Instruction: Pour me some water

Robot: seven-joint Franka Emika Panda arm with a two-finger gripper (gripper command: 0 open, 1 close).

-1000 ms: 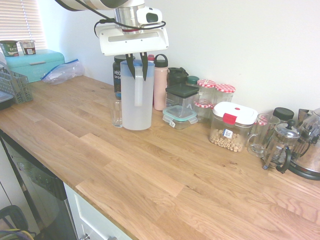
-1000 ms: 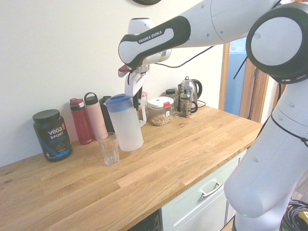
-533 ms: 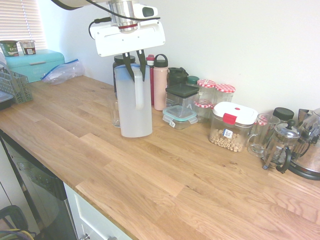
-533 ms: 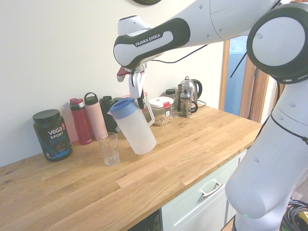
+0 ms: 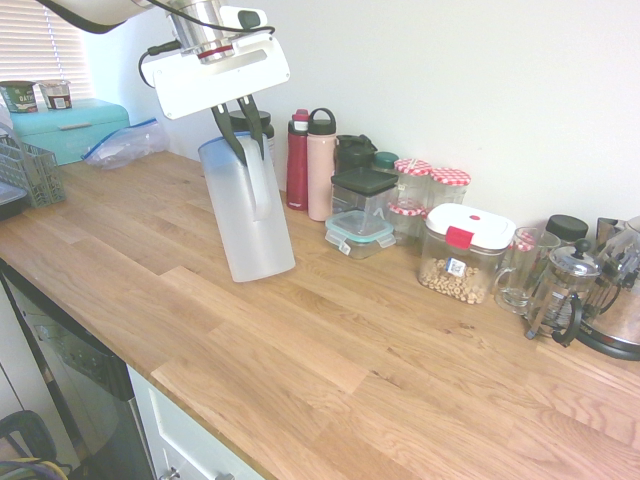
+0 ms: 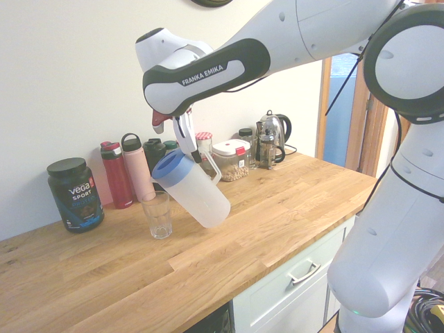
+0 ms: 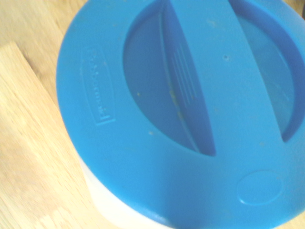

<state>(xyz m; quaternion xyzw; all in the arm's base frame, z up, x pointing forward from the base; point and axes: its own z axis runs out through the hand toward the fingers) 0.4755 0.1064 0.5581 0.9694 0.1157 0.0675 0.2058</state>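
My gripper is shut on the handle of a tall frosted jug with a blue lid. The jug hangs just above the wooden counter, tilted, with its lid end leaning over a small clear glass tumbler. The tumbler stands upright on the counter and is hidden behind the jug in the first exterior view. In the second exterior view the gripper sits above the jug. The blue lid fills the wrist view. The water cannot be seen: no stream or level shows.
Along the wall stand a black Vega tub, a red bottle, a pink bottle, food containers, jars, a white-lidded container, a French press and a kettle. A teal bread bin is far left.
The jug has shifted toward the tumbler and tipped over from upright to a clear lean, lid end first. The grip stayed shut.
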